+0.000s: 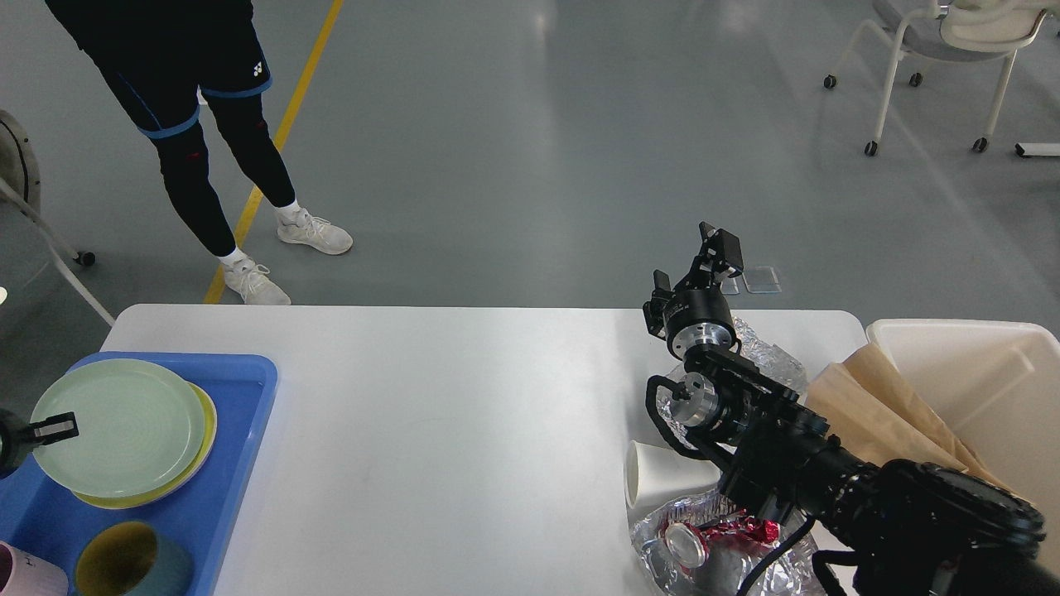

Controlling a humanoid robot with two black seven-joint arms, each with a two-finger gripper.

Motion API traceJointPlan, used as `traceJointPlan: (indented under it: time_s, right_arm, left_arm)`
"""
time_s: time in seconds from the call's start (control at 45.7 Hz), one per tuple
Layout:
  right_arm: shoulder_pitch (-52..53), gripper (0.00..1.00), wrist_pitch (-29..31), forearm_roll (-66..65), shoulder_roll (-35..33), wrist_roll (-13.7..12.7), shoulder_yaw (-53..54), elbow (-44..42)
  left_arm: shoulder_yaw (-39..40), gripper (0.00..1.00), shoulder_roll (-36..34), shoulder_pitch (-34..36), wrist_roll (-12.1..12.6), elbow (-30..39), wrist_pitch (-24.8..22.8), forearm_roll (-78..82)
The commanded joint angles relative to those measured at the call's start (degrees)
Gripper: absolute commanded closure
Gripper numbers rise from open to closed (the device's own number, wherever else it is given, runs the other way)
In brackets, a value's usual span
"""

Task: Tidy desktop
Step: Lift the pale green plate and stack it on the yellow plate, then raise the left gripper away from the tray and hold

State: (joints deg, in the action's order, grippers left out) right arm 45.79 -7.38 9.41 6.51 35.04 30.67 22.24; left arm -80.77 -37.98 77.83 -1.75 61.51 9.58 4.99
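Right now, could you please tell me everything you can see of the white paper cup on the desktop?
The white paper cup lies tipped on its side on the desktop, its open mouth facing left. It looks plain, unprinted and empty. Crumpled foil sits just in front of it, and my right arm crosses over its base end, hiding that part.

I'm seeing the large white rectangular desktop (431, 397) lying ahead, a blue plastic tray (240, 430) sitting on its left end, stacked round plates (124, 430) resting in it, a white paper cup (654, 473) lying tipped at right, crumpled silver foil (774, 358) behind it, a cream-white rectangular bin (977, 364) standing beyond the right edge.
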Motion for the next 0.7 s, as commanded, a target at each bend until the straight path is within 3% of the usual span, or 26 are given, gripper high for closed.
traceJointPlan:
  time_s: [0.0,0.219,0.35,0.525,0.678]
  right_arm:
    - [0.0,0.0,0.0,0.0,0.0,0.0,0.0,0.0]
    - [0.0,0.0,0.0,0.0,0.0,0.0,0.0,0.0]
    - [0.0,0.0,0.0,0.0,0.0,-0.1,0.0,0.0]
    - [0.0,0.0,0.0,0.0,0.0,0.0,0.0,0.0]
    - [0.0,0.0,0.0,0.0,0.0,0.0,0.0,0.0]
  left_arm:
    - [0.3,0.05,-0.3,0.1,0.3,0.3,-0.7,0.0]
    - [4.7,0.03,-1.2,1.3,0.8,0.3,-7.2,0.2]
    - [18.0,0.03,-5.1,1.3,0.9,0.6,-12.2,0.3]
    - [42.4,0.03,-15.2,0.5,0.6,0.7,-15.4,0.3]
    - [58.2,0.03,-16.4,-1.5,0.1,0.8,-18.6,0.3]
